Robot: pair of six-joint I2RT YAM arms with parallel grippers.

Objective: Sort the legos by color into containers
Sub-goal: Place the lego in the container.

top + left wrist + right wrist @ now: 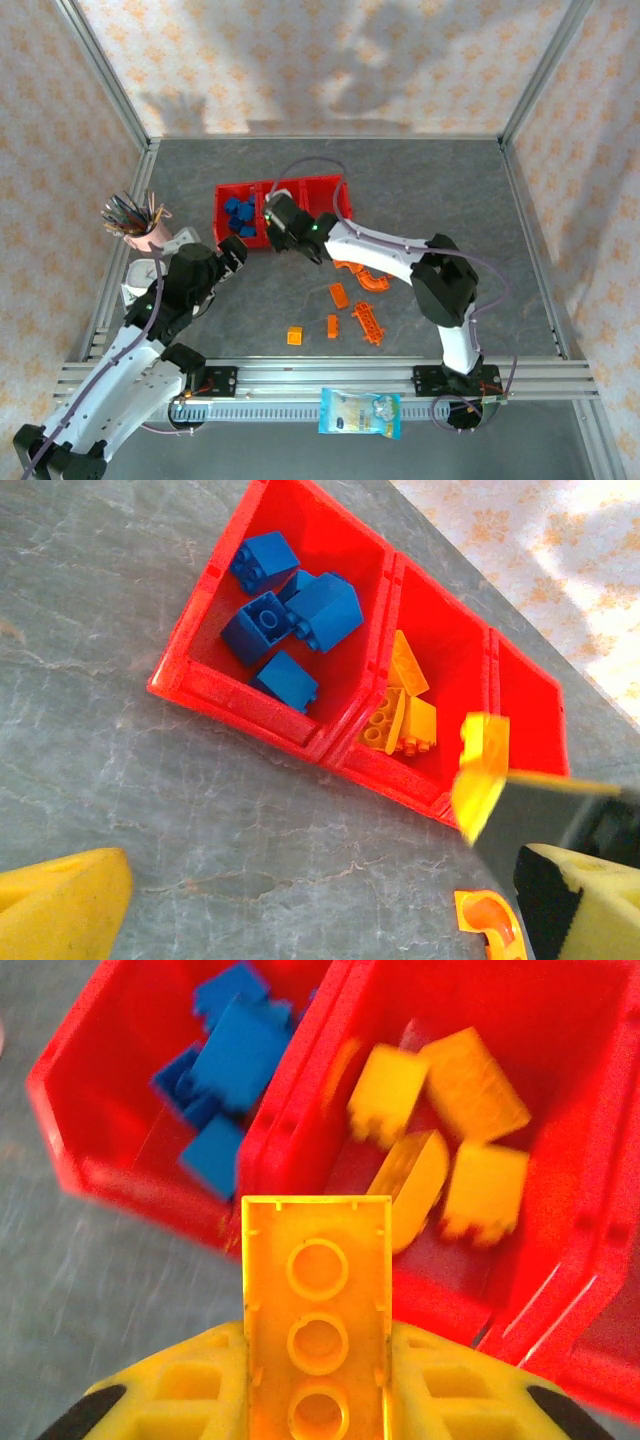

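Yellow oblong plastic brick (316, 1300) in right gripper (316, 1395)

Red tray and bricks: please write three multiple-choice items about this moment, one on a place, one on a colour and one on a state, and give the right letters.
1. Where do the blue bricks lie?
A. in an end compartment of the red tray
B. on the table
C. in the pink cup

2. What colour is the brick held by the right gripper?
A. blue
B. orange
C. yellow

3. How do the jaws of the left gripper stand?
A. shut on an orange piece
B. open, holding nothing
C. shut on a blue brick

Answers: 1 A, the left wrist view shows them together in the end compartment. 2 C, the right wrist view shows a yellow brick between its jaws. 3 B, the left wrist view shows its jaws wide apart with nothing between them.
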